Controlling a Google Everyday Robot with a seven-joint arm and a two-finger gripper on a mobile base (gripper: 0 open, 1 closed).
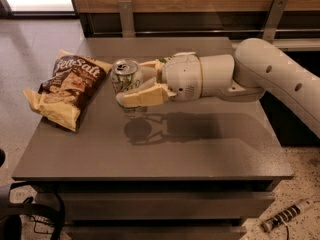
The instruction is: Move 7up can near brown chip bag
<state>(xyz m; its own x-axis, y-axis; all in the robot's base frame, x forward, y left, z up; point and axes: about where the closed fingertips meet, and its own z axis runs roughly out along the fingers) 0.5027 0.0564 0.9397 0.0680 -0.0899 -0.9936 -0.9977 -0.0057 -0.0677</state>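
The 7up can, silver-white with a shiny top, is upright and held above the grey table; its shadow falls on the tabletop below. My gripper is shut on the can, with one cream finger in front of it and one behind. The arm reaches in from the right. The brown chip bag, dark brown with white script and pale yellow edges, lies flat at the table's left side. The can is just right of the bag's upper corner, a small gap apart.
The table's left edge runs under the bag. A wooden wall with a dark ledge runs behind the table. A cable and dark gear sit on the floor at lower left, a small tool at lower right.
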